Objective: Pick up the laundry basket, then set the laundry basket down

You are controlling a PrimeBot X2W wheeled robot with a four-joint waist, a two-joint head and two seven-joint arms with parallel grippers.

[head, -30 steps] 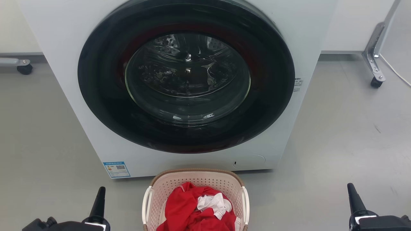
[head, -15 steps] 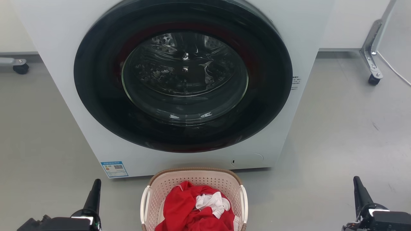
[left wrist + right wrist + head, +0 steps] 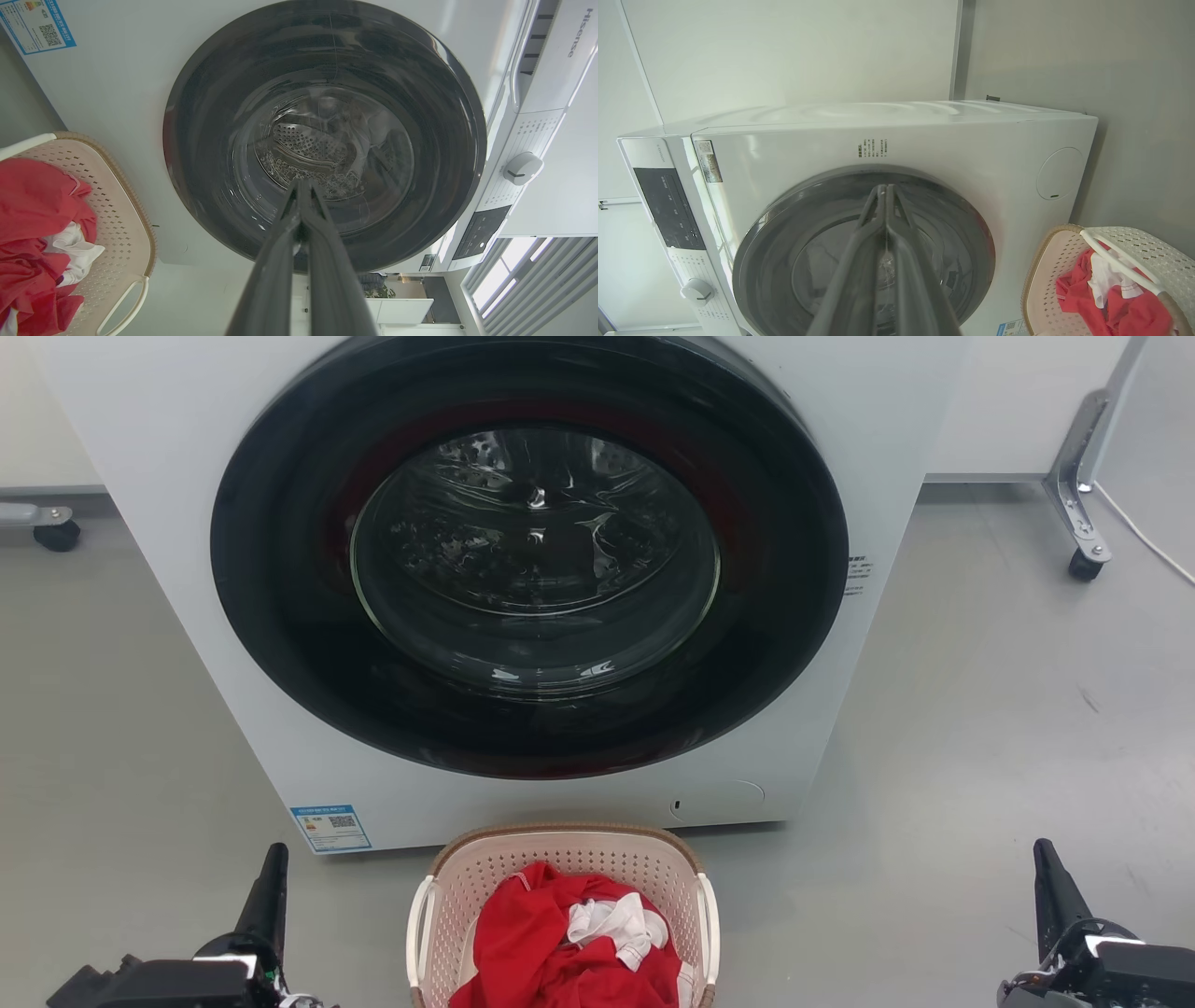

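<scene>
Cream-pink perforated plastic: the laundry basket (image 3: 560, 861) stands on the grey floor (image 3: 980, 756), just in front of the white washing machine (image 3: 149, 523), and holds red and white clothes (image 3: 532, 943). The left gripper (image 3: 274, 859) and right gripper (image 3: 1044, 857) flank it, well apart from its handles. Each has its fingers pressed together, holding nothing.

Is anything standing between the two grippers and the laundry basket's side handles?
Nothing visible does. Bare floor lies between the left gripper, the right gripper and the laundry basket; the washing machine stands behind it.
</scene>
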